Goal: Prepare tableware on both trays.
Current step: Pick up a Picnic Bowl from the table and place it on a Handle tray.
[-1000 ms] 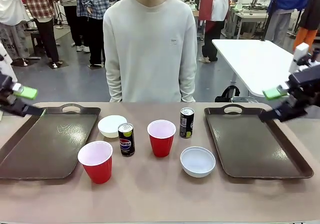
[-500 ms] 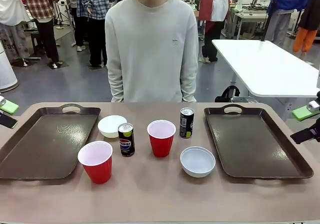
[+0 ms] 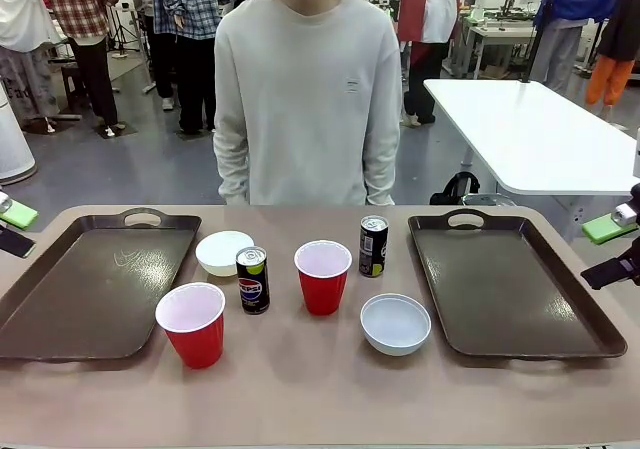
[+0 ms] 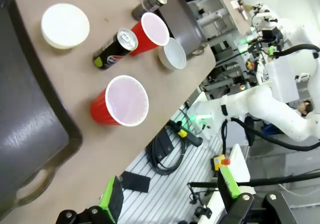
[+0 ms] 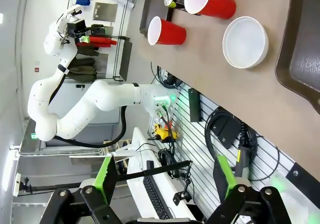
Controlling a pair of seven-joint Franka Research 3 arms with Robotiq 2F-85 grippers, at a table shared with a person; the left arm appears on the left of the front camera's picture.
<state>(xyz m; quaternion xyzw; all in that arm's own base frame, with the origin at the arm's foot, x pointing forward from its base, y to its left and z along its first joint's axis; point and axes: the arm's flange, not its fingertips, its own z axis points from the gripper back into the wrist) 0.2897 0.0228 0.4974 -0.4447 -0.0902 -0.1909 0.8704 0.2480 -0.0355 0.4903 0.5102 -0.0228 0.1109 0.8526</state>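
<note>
All the tableware stands on the tabletop [image 3: 320, 399] between the left tray [image 3: 70, 299] and the right tray [image 3: 510, 289], with nothing on either yet: near red cup [image 3: 191, 321], middle red cup [image 3: 323, 274], far bowl [image 3: 224, 252], near bowl [image 3: 395, 323], a Pepsi-marked can [image 3: 252, 279], and a second can [image 3: 373, 245] whose print is too small to read. The left jaws and right jaws hang released, grasping nothing, at the tabletop's outer ends. The pieces crowd together, so a wide approach could topple a light cup or slim can.
</note>
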